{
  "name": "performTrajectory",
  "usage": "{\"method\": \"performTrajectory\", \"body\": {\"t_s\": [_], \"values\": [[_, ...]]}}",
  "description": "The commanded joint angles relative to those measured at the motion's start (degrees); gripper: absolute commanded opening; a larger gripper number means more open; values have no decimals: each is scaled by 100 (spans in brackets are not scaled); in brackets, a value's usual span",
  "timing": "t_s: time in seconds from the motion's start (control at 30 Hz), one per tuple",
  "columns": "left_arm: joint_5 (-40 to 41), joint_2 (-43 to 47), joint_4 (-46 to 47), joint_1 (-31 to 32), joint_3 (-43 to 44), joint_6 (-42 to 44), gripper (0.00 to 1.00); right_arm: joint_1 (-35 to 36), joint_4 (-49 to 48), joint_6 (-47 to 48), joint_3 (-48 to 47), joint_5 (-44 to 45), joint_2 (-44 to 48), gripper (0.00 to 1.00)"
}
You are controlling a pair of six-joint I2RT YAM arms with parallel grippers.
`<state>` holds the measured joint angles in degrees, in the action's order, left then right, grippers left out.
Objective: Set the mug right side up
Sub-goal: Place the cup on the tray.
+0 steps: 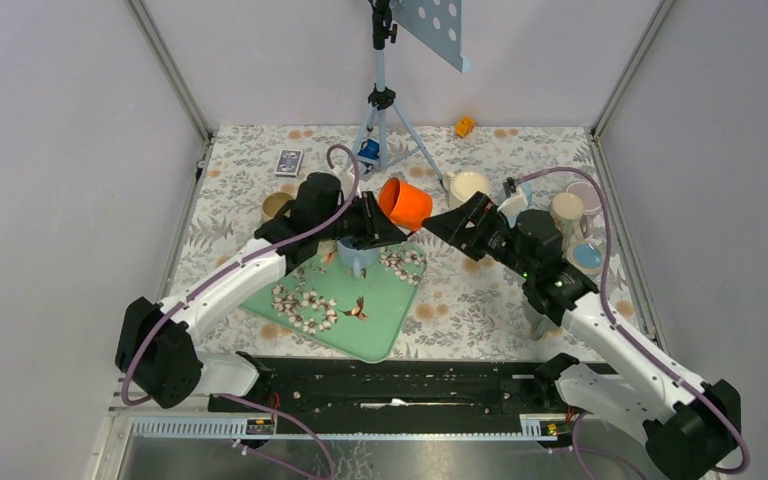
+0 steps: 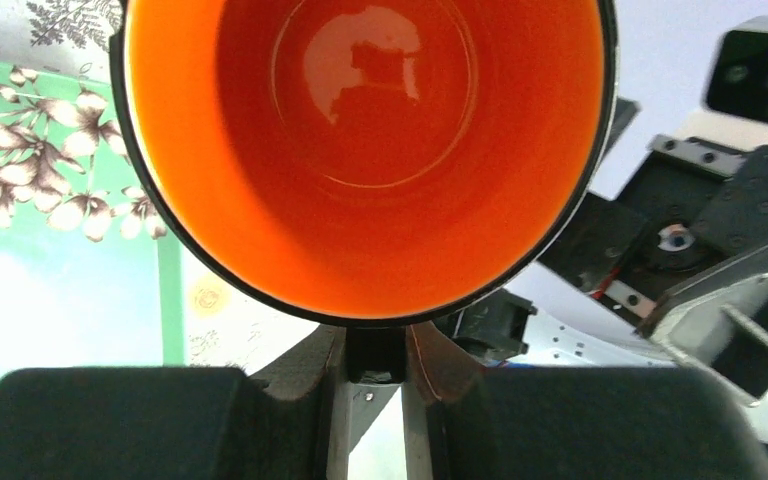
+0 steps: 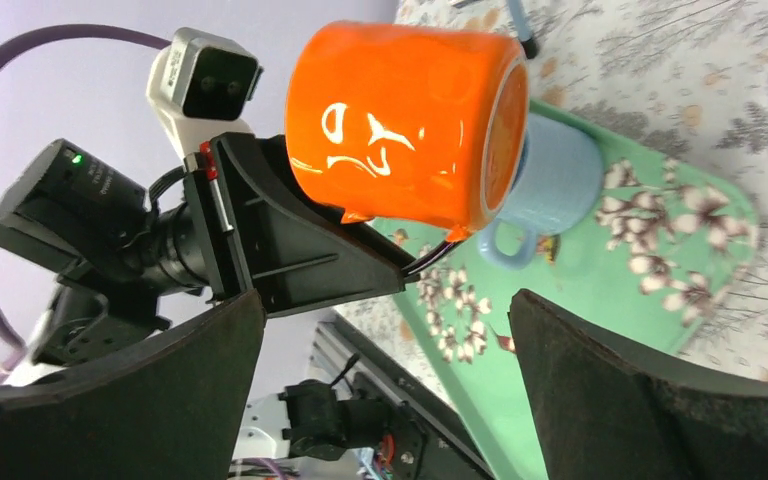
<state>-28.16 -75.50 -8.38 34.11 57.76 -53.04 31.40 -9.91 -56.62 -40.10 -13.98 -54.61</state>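
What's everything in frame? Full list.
orange mug: 1, orange, tilted in the air
blue mug: 1, light blue, on tray
tray: 1, green floral, table centre-left
cream mug: 1, cream, back centre
mug cluster: about three, pale, right edge
tan cup: 1, tan, table left
tripod: 1, pale blue, back centre
card box: 1, dark blue, back left
small toy: 1, orange, back right
left fingers: 2, black, shut on orange mug
right fingers: 2, black, open, facing orange mug
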Motion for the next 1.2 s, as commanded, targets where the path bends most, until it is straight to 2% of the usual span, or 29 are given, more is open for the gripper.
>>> {"method": "performTrajectory", "body": {"t_s": [0.0, 0.23, 0.33, 0.8, 1.17], "values": [[411, -24, -378, 269, 628, 880, 0, 44, 1238, 647, -423, 815, 487, 100], [1479, -306, -1336, 753, 934, 1554, 0, 46, 2917, 855, -750, 2102, 894, 100], [1835, -444, -1490, 933, 948, 1690, 0, 43, 3285, 876, -846, 2482, 983, 100], [3225, -1305, -1701, 1477, 887, 1900, 0, 48, 3417, 957, -1000, 2685, 1005, 100], [3605, -1602, -1650, 1658, 808, 1907, 0, 48, 3444, 962, -913, 2723, 1033, 100]]}}
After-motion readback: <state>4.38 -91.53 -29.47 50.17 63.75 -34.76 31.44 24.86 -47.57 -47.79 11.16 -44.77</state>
